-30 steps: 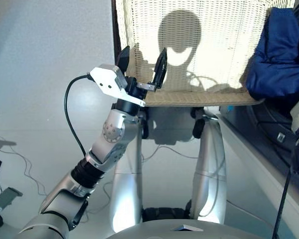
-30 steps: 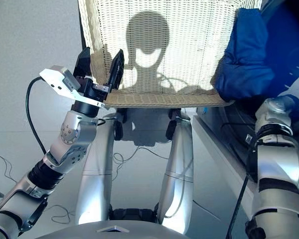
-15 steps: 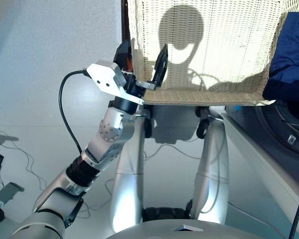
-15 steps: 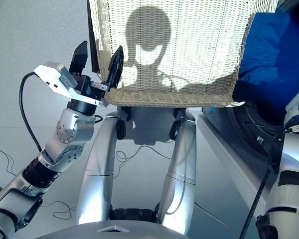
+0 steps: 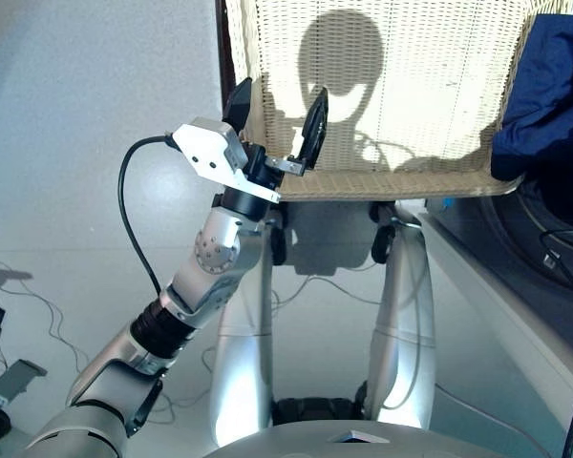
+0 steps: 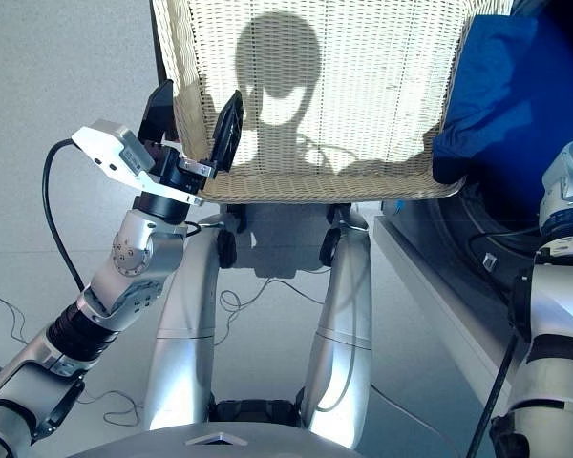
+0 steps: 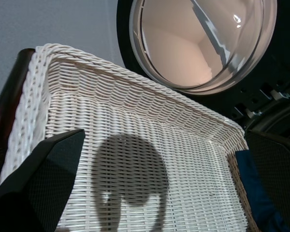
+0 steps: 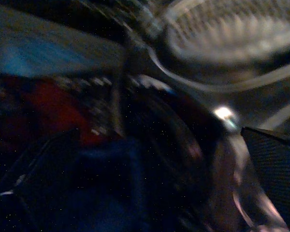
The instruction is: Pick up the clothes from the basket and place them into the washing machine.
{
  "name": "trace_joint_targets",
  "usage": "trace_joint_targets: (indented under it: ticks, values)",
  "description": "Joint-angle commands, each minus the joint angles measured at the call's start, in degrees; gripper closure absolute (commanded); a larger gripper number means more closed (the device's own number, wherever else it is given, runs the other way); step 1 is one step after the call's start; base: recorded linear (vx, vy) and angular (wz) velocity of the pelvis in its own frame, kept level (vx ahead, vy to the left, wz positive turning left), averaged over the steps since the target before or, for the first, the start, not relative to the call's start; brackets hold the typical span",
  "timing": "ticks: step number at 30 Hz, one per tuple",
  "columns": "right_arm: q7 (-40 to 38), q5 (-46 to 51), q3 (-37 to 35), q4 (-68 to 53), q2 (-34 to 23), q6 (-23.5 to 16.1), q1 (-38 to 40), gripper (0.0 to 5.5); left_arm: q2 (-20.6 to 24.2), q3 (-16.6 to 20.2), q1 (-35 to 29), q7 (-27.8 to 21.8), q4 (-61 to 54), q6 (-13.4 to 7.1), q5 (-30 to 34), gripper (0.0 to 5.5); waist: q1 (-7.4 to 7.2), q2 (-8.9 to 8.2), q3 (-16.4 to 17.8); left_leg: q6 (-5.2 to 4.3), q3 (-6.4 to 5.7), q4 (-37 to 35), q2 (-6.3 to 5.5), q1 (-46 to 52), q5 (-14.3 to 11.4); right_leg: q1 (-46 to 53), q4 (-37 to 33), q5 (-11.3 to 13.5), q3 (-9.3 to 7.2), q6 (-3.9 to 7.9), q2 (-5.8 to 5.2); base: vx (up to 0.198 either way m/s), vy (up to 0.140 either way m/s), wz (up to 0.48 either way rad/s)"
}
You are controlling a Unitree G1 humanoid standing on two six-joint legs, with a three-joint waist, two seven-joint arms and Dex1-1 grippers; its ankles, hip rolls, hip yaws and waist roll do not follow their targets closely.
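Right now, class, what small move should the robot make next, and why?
Probably raise the right arm from by the washing machine, up towards the dark blue garment. The garment hangs over the basket's right rim, and the woven floor shows no other clothes.

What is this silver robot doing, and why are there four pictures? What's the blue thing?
It is a robot doing laundry. Two pictures come from cameras in its head, looking down over its arms. The other two come from a camera on each wrist. Its left gripper, with two black fingers spread open, hovers at the corner of a white wicker basket and holds nothing. The blue thing is a dark blue garment bunched at the basket's right edge, over the washing machine. The round glass in the left wrist picture is a machine door. The right wrist picture is too blurry to tell much.
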Motion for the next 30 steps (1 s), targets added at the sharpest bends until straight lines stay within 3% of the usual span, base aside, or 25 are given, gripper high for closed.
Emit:
trace_joint_targets:
  ticks: [1,6,13,18,24,30]
  values:
    - [-3.57,-7.79,0.96,-10.74,2.55,-3.53,5.43,0.00,-2.24,2.30,1.91,-0.13,-5.70,-2.85,2.18,0.00,-0.45,0.15,-0.99,-6.36,-1.49,-5.88,3.58,1.76,5.76,2.79,-1.45,-0.39,-1.98,-0.18,3.28,0.000,0.000,0.000]
    - [-4.20,-13.40,-2.59,-26.01,9.47,-3.44,15.20,0.00,-3.06,2.71,2.11,0.11,-5.25,-2.28,2.31,0.00,-0.94,-0.28,-0.99,-6.05,-1.37,-5.48,3.47,1.37,5.71,2.23,-0.83,-0.55,-1.90,-0.33,3.54,0.000,0.000,0.000]
    - [-1.77,-17.67,-2.76,-37.14,15.46,-2.70,23.41,0.00,-3.29,3.25,3.21,0.33,-5.75,-1.60,2.01,0.00,-1.10,-0.38,-0.99,-5.64,-1.26,-5.12,3.50,1.02,5.70,1.86,-0.31,-0.65,-1.73,-0.40,3.75,0.000,0.000,0.000]
    - [-1.31,-16.68,-1.77,-33.29,18.03,-1.71,22.42,0.00,-3.57,3.08,3.43,-0.10,-5.95,-1.42,1.38,0.00,-0.70,-0.02,-0.99,-5.56,-1.15,-4.84,3.44,0.73,5.73,1.61,-0.12,-0.55,-1.67,-0.49,3.62,0.000,0.000,0.000]
    - [-2.88,-13.92,-1.19,-21.73,18.26,-0.77,15.41,0.00,-4.19,2.66,3.07,-0.27,-5.38,-1.57,0.12,0.00,-0.03,0.39,-0.99,-5.64,-1.21,-4.94,3.45,0.60,5.71,1.51,-0.42,-0.32,-1.70,-0.57,3.58,0.000,0.000,0.000]
    - [-4.96,-11.83,-1.66,-11.12,15.40,-0.27,9.03,0.00,-4.30,2.69,3.34,-0.62,-5.37,-1.80,-0.67,0.00,0.45,0.62,-0.99,-5.81,-1.36,-4.89,3.36,0.54,5.63,1.59,-0.30,-0.59,-1.88,-0.62,3.60,0.000,0.000,0.000]
